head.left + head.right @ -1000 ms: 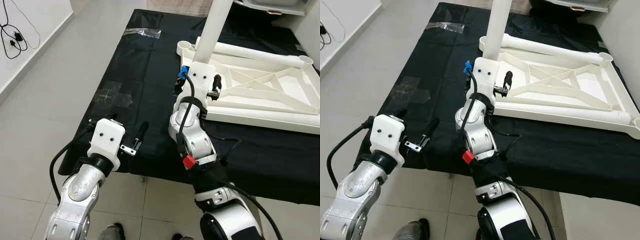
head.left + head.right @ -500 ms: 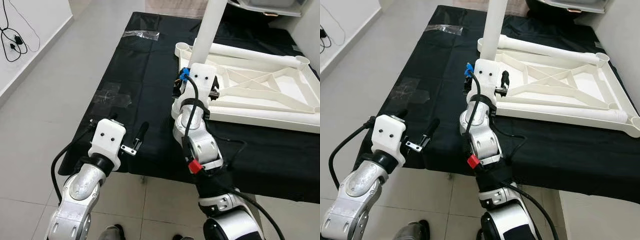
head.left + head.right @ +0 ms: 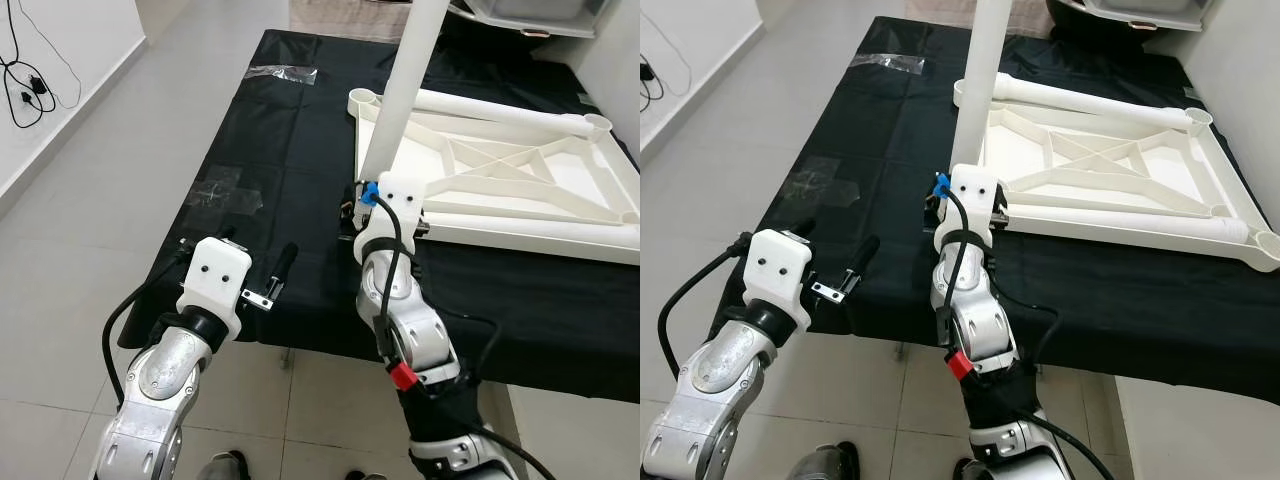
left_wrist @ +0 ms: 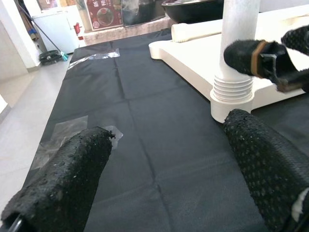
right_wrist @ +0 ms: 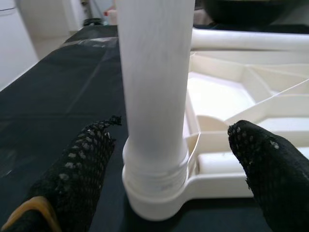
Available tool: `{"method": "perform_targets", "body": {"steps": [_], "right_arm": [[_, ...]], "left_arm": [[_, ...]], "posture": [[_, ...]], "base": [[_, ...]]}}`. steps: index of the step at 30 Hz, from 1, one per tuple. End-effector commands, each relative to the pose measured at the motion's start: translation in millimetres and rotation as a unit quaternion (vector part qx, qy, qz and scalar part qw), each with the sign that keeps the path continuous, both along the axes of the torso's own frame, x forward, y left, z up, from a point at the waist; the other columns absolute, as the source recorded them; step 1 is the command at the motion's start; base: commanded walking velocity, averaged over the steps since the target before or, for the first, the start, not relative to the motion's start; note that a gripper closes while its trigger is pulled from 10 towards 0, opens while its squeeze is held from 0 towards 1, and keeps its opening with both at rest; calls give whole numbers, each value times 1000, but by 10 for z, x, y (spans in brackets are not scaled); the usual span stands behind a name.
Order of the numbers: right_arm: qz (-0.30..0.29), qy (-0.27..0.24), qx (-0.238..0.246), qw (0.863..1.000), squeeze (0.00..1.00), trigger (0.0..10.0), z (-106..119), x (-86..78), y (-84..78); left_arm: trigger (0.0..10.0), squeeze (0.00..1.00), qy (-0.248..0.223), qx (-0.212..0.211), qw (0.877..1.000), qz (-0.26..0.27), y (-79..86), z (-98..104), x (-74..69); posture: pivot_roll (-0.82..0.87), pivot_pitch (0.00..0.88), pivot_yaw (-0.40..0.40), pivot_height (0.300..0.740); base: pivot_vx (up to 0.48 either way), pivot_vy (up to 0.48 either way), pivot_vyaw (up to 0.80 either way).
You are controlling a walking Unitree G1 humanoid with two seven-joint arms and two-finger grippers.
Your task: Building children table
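Shoes of a person show at the lower edge of the head views, on the tiled floor just before the desk, which is draped in black cloth. Next comes the left gripper, hovering over the desk's near left corner with its fingers spread wide and nothing between them. Beside it on the robot's right, the right gripper reaches to the near left corner of the white table frame, which lies upside down on the black cloth toward the desk's right side. A white table leg stands upright in the round socket at that corner, its ribbed lower end seated in the collar. The right gripper's fingers are spread on either side of the leg's base, apart from it and not gripping. Left of the frame, patches of clear tape lie flat on the cloth. Farther back, another white leg lies along the frame's far edge, and a clear plastic bag rests near the desk's far left corner. Black cables hang on the white wall at far left.
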State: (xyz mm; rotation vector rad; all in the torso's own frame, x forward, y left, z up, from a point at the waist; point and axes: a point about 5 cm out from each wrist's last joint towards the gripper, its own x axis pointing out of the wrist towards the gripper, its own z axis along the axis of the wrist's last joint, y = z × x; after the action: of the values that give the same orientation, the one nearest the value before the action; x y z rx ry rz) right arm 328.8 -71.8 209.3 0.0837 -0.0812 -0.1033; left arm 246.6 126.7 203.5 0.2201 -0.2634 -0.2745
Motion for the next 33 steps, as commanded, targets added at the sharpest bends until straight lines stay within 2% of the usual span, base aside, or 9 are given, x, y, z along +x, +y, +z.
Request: {"method": "perform_targets", "body": {"steps": [1, 10, 13, 14, 18, 20, 23, 30, 33], "right_arm": [[43, 15, 14, 999, 0, 10000, -88, -95, 76], [120, 20, -18, 992, 0, 10000, -219, -289, -54], [130, 23, -87, 987, 0, 10000, -422, -355, -383], [130, 23, -87, 987, 0, 10000, -422, -355, -383], [136, 19, -105, 985, 0, 10000, -513, -437, -579], [99, 12, -104, 989, 0, 10000, -526, -467, -696], [91, 12, -105, 990, 0, 10000, -528, -474, -721], [44, 12, -94, 995, 0, 10000, -492, -358, -893], [32, -9, -93, 995, 0, 10000, -393, -221, -968]], "left_arm": [[10000, 0, 2, 5, 1000, -1, -2, -29, 5], [10000, 0, 6, 5, 1000, -3, -6, -52, -11], [10000, 0, 35, -7, 999, -7, -71, -184, -125], [10000, 0, 35, -7, 999, -7, -71, -184, -125], [10000, 0, 64, -18, 998, -9, -125, -322, -259], [10000, 0, 84, -24, 996, -2, -132, -416, -357], [10000, 0, 88, -25, 996, 0, -131, -434, -375], [10000, 0, 75, -32, 995, 61, 44, -395, -345], [10000, 0, 43, -39, 988, 145, 350, -271, -253]], "posture": [[115, 162, -56, 740], [112, 156, -52, 740], [104, 136, -50, 740], [104, 136, -50, 740], [108, 121, -47, 740], [115, 115, -45, 740], [115, 115, -45, 740], [116, 94, -49, 740], [120, 84, -57, 740]], "base": [[0, 0, 0], [0, 0, 0], [0, 0, 0], [0, 0, 0], [0, 0, 0], [0, 0, 0], [0, 0, 0], [0, 0, -364], [0, 0, -194]]}}
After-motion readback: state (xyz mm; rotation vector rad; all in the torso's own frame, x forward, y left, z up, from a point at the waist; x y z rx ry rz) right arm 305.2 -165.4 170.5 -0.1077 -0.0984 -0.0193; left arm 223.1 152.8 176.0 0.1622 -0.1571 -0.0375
